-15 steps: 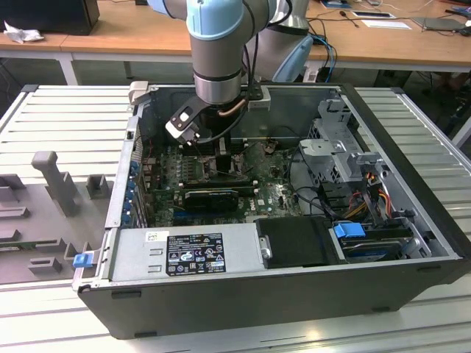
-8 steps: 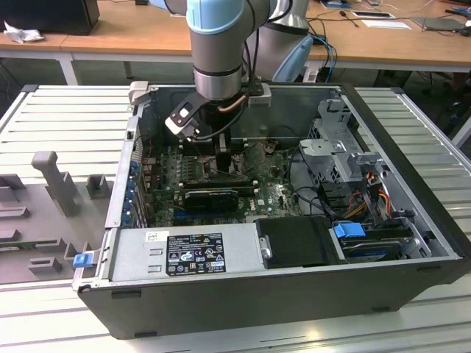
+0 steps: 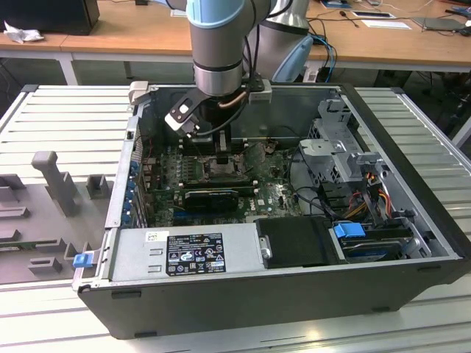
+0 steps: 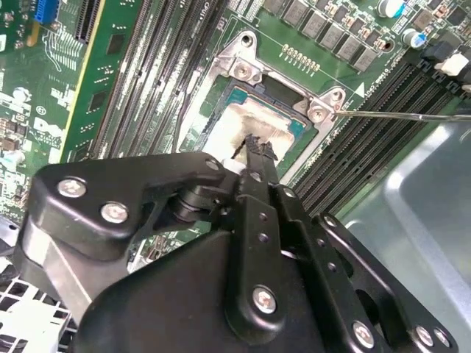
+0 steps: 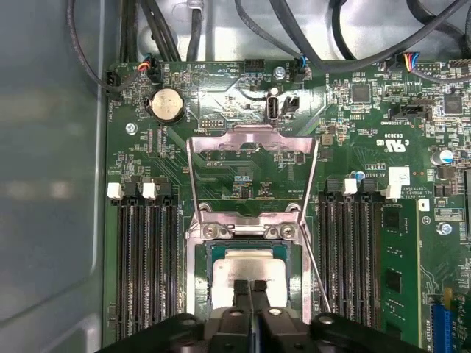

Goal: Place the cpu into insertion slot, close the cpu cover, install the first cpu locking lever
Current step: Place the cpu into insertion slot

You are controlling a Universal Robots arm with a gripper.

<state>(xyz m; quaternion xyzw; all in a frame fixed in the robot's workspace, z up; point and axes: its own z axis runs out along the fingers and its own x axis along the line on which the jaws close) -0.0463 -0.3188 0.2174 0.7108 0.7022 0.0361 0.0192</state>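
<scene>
The arm (image 3: 217, 44) points straight down into the computer case (image 3: 294, 301). Its gripper (image 5: 250, 287), fingers nearly closed, sits right over the cpu (image 5: 246, 263) in the insertion slot (image 5: 197, 294).

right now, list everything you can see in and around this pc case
insertion slot: one, silver surround, on the green board
cpu: one, pale silver, seated in the slot
cpu cover: one, silver, swung open beside the slot
coin battery: one, silver, near the open cover
memory slots: two banks, black, flanking the slot
power supply: one, silver, inside the case
pincer: one, black, tips nearly together over the cpu
</scene>
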